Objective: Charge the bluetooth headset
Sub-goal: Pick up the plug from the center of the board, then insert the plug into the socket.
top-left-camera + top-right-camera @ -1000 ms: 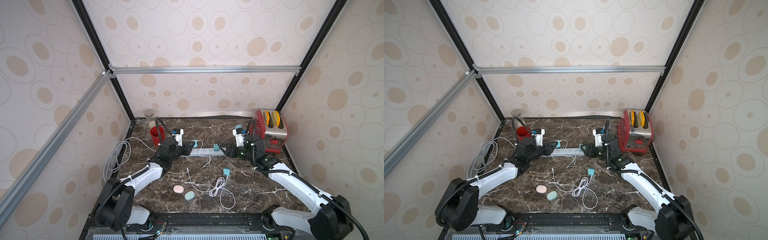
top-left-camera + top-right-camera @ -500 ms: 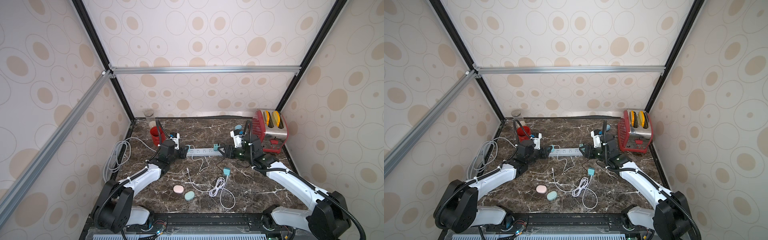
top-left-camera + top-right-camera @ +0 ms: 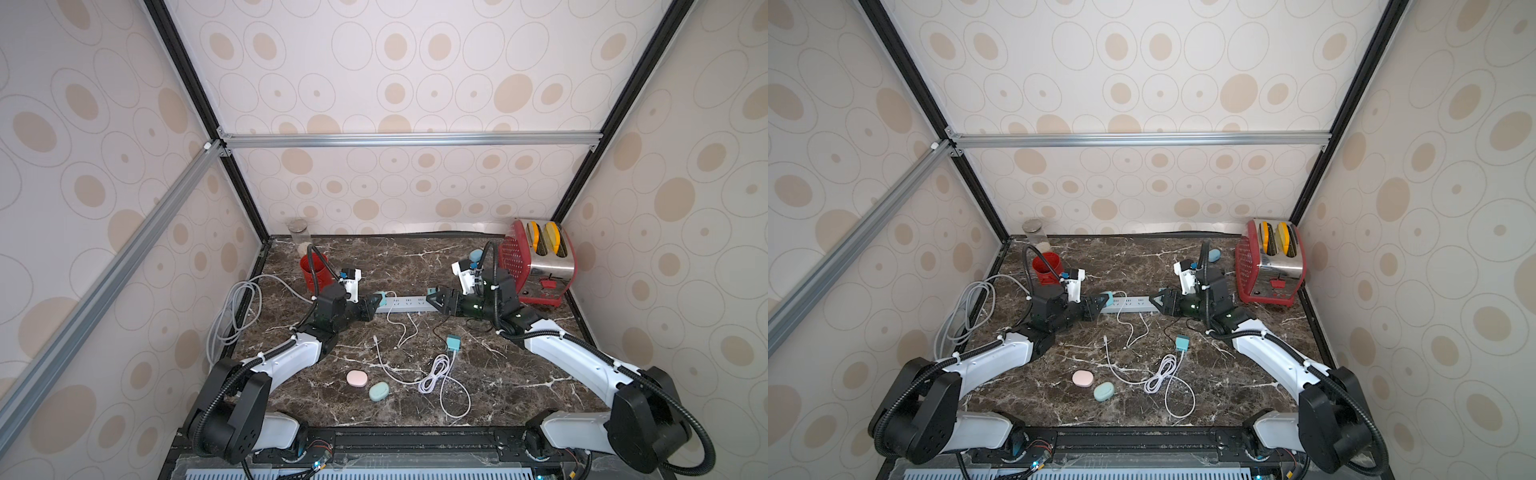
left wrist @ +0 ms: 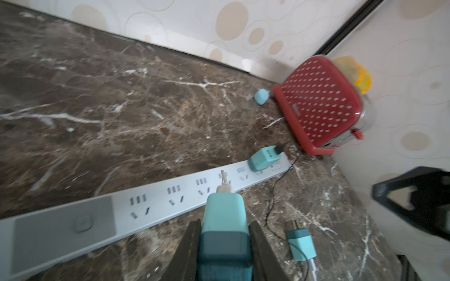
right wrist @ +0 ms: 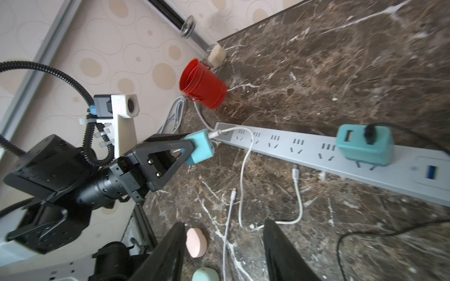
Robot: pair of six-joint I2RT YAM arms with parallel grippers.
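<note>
A grey power strip [image 3: 405, 303] [image 3: 1127, 303] lies across the middle of the marble table. My left gripper [image 3: 376, 302] [image 4: 225, 222] is shut on a teal charger adapter [image 4: 224, 209] [image 5: 199, 148] with a white cable [image 5: 244, 170] plugged into it, held just off the strip's left end. My right gripper [image 3: 432, 297] [image 5: 224, 223] hangs open and empty at the strip's right end. A second teal adapter [image 5: 365, 144] [image 4: 265, 159] with a black cable sits plugged in there. A pink bluetooth headset case [image 3: 356, 378] and a mint one [image 3: 379, 391] lie near the front.
A third teal adapter [image 3: 454, 343] with a coiled white cable [image 3: 436, 374] lies on the table. A red toaster [image 3: 536, 262] stands at the back right with a blue case [image 3: 476, 254] beside it. A red cup [image 3: 313, 272] and a jar [image 3: 300, 235] stand back left.
My left gripper has come down with the adapter to the strip's left end. My right gripper has moved left to the strip's right end, still open.
</note>
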